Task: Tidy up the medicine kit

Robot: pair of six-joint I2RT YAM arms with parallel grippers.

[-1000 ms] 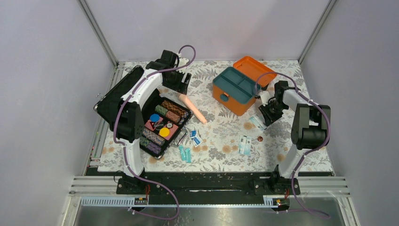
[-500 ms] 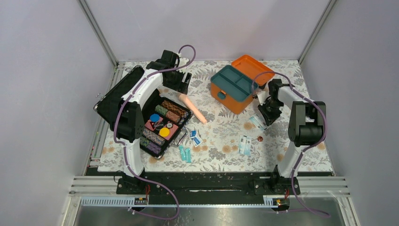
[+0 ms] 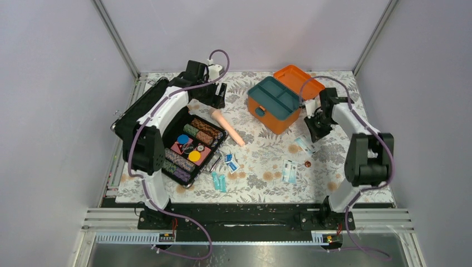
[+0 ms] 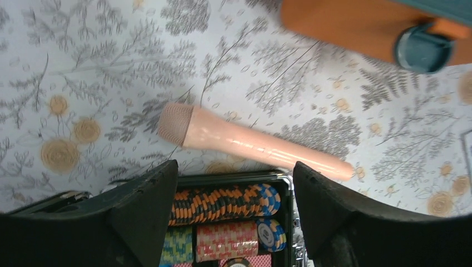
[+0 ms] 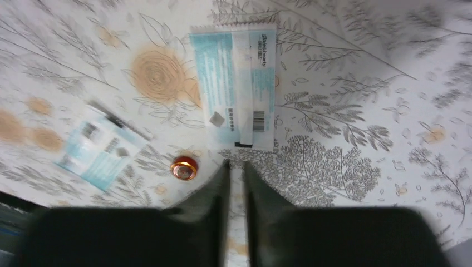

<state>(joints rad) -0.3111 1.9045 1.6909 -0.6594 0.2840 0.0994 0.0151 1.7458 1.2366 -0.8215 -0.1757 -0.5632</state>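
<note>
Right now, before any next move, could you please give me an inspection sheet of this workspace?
Surface: flowered cloth, flat.
Job's things: orange medicine box, lid open, teal tray inside.
Clutter: black chip case, pink stick, packets, small red disc, all outside the box.
Grippers: left gripper open, empty, above the pink stick; right gripper shut, empty, above the cloth.
Cables: purple cables along both arms, no snag seen.
Surroundings: grey walls, metal frame.

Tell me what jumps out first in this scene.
The open orange medicine kit with its teal tray stands out at the far centre-right of the floral tablecloth. Left of it lie a peach cylinder and bright striped chip stacks, with blue-and-white packets scattered nearer the front edge.
</note>
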